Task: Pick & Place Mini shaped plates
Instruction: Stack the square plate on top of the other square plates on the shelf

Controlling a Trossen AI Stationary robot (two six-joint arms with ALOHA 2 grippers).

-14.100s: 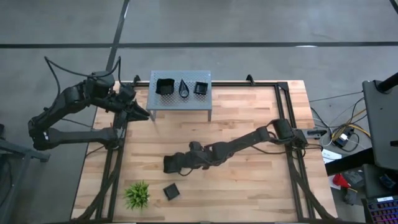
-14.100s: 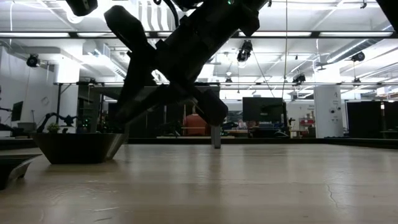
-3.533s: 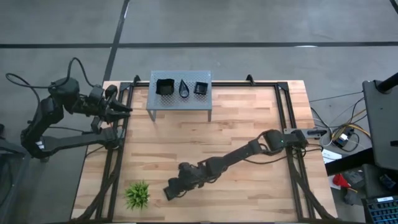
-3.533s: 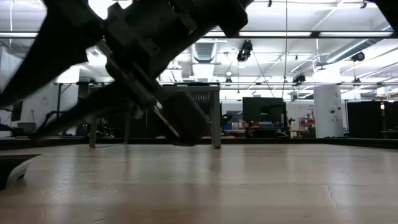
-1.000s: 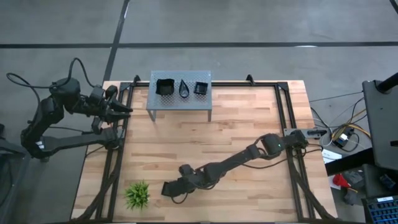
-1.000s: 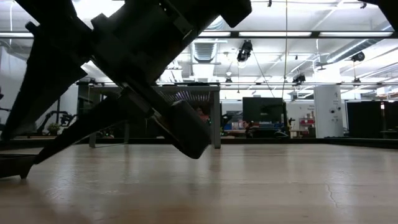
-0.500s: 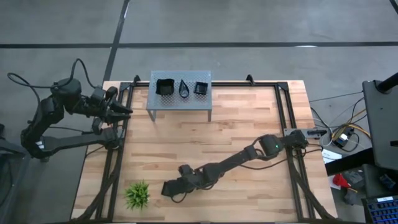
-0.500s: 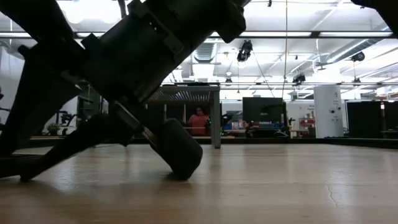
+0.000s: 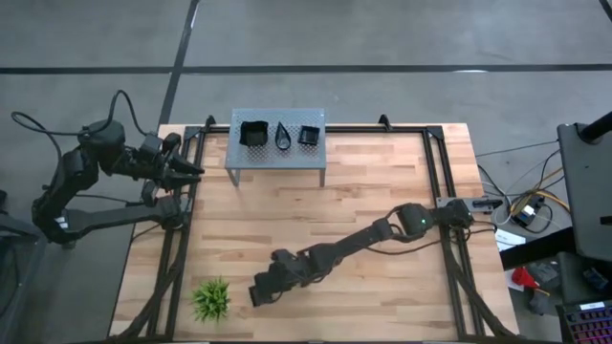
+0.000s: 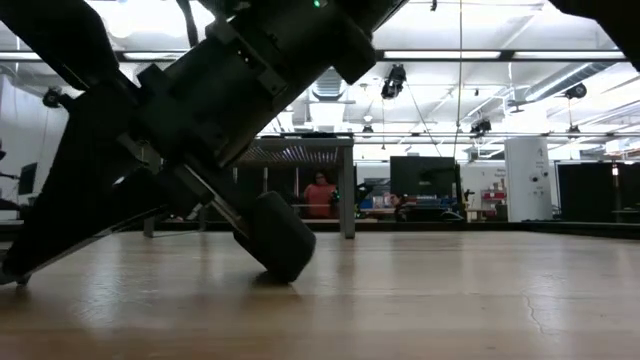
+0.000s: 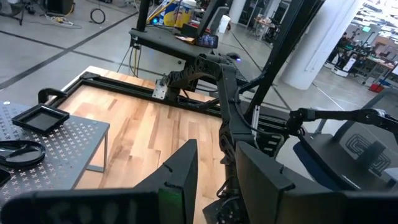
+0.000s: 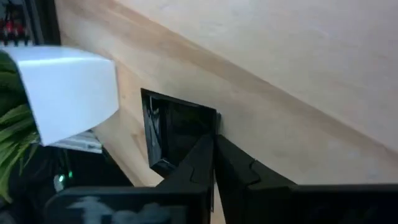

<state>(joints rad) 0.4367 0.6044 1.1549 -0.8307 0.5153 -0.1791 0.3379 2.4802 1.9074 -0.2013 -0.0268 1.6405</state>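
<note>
A square black mini plate lies flat on the wooden table near its near-left corner, next to the plant's white pot. My right gripper is shut at this plate's rim; from above the gripper covers it. Three more black plates, a square one, a teardrop one and a smaller square one, rest on a grey perforated stand at the far edge. My left gripper waits open beside the table's far-left corner, its fingers around nothing. My right gripper pinches the square plate's raised rim along one side, near a corner, with one finger inside the dish and one outside. The fingers slant down toward the table's near-left corner. The plate's bottom lies flat on the wood.
A small spiky green plant in a white pot stands just left of the plate, near the table's front edge. A black frame rail runs around the table. Bare wood stretches between the stand and my right arm.
My right gripper has sunk a little toward the table at the near-left plate and has shut: in the low view its two fingers, apart before, now meet at their tips. The plate has stayed on the wood.
</note>
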